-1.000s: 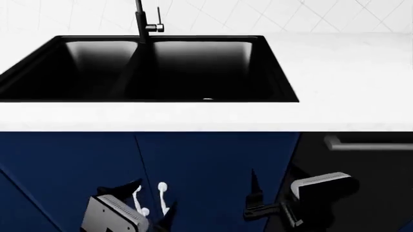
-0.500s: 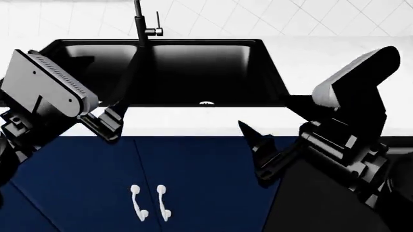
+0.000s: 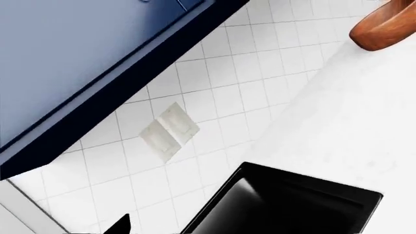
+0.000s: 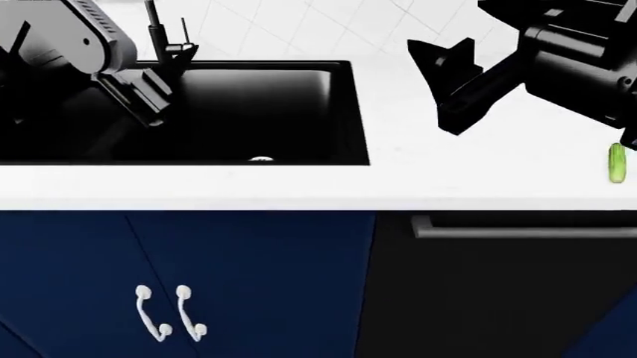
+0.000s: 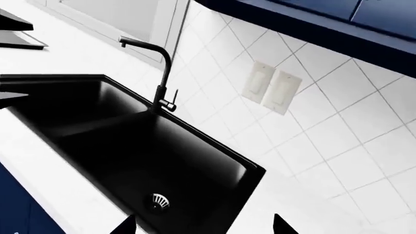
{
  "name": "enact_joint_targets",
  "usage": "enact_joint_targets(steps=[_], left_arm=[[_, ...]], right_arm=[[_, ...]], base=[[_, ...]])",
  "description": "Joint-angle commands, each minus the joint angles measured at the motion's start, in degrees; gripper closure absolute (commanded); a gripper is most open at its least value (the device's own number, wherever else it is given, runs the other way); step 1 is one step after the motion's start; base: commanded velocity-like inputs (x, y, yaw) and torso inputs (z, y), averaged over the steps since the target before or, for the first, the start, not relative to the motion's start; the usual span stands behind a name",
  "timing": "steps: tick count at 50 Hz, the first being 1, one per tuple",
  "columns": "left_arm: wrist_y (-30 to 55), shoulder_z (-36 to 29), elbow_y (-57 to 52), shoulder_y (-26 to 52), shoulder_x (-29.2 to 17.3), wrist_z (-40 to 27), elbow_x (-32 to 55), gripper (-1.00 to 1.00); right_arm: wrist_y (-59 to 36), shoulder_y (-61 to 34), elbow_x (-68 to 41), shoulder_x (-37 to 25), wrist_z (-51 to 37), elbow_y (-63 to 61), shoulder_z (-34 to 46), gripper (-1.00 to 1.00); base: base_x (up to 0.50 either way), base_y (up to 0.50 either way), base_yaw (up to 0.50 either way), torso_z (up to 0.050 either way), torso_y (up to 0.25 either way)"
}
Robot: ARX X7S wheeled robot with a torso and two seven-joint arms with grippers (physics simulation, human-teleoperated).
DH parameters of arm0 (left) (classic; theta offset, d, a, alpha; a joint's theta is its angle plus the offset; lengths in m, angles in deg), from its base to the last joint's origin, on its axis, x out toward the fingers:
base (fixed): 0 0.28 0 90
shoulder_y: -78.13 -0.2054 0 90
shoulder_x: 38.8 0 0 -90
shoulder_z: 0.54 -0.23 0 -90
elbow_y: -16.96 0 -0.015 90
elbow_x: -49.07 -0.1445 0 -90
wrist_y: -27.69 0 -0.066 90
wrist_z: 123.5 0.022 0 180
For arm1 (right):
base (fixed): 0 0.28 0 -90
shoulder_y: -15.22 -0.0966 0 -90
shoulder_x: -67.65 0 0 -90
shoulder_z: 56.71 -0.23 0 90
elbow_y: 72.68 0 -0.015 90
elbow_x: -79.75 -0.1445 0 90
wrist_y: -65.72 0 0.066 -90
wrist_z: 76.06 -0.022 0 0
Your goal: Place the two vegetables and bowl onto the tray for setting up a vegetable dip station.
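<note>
The green cucumber (image 4: 617, 162) lies on the white counter at the far right, near the front edge. The reddish-brown wooden bowl (image 3: 387, 27) shows only in the left wrist view, on the counter beyond the sink. The carrot and the tray are out of view. My left gripper (image 4: 149, 93) hangs over the sink's left basin; one fingertip (image 3: 120, 225) shows, set wide, and it holds nothing. My right gripper (image 4: 440, 83) hovers above the counter just right of the sink, left of the cucumber. Its fingertips (image 5: 126, 225) stand wide apart and it is empty.
A black double sink (image 4: 344, 112) with a black faucet (image 4: 159, 37) is set in the white counter (image 4: 478, 179). Behind it is a white tiled wall with an outlet plate (image 5: 273, 87). Blue upper cabinets (image 3: 78, 63) hang above. Blue cabinet doors (image 4: 199, 283) and a dark appliance front (image 4: 497, 298) are below.
Both arms have risen from below the counter edge to above the sink and counter. The view has shifted right, and the cucumber has come into sight.
</note>
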Motion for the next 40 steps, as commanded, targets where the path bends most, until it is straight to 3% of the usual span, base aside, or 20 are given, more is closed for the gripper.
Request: enact_joint_targets(steps=[1,40], left_arm=[[-2.1,-2.2,0.9,1.9,-0.3,0.7,-1.3,-1.0],[-5.0,-2.6,-4.0,-5.9,-1.9,-0.5,-0.8,-1.0]], right_arm=[[1.0,-2.4,4.0,-0.2,2.4,2.1,1.7,-1.0],[0.7,2.1,4.7,-5.2,-0.6,-1.6,3.1,-1.0]], base=[[0.0,-0.5,0.0,0.015,0.0],[0.0,-0.5,0.0,0.0,0.0]])
